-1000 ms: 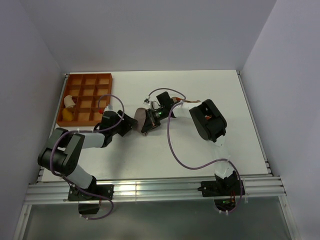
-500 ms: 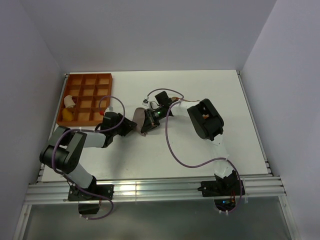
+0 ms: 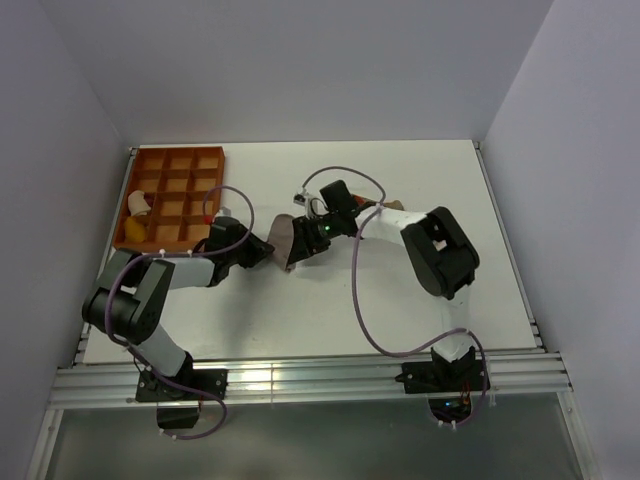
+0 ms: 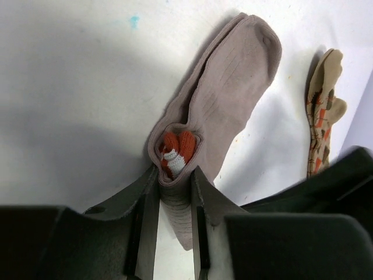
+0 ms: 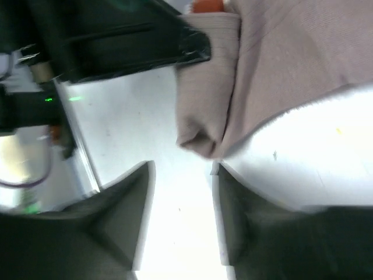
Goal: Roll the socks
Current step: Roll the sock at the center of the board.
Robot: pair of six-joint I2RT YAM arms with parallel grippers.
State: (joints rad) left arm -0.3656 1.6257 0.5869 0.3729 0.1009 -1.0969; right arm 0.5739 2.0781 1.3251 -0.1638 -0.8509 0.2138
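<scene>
While both arms reached inward over it, the flat white table (image 3: pixel 300 310) carried everything in view. The left arm (image 3: pixel 150 285) stretched low from the near left corner toward the table's middle, and the right arm (image 3: pixel 440 250) bent in from the right to meet it there. An orange plastic tray of square compartments (image 3: pixel 172 158) sat at the far left corner, well apart from the work.

The grey-brown ribbed fabric sock (image 4: pixel 233 87) lay flat on the table between the two wrists, its rounded toe pointing away from the left wrist camera. Its near end was turned in on itself, so that the red-and-white striped cuff (image 4: pixel 173 153) showed as a small bundle inside the fold. The tan fabric sock with red, brown and white argyle diamonds (image 4: pixel 322 111) lay on the table to the right of it in the left wrist view, near but not touching.

The left gripper (image 4: pixel 175 175) had its jaws pressed together on the folded cuff end of the grey-brown sock, with the fabric pinched between the two fingers. The right gripper (image 5: pixel 182 175) had its jaws wide apart; a folded edge of the same sock lay just ahead of the gap, and whether either finger touched it could not be told.

In the tray's near left compartments were a small white object (image 3: pixel 138 203) and a small yellow object (image 3: pixel 135 230), too small to identify.
</scene>
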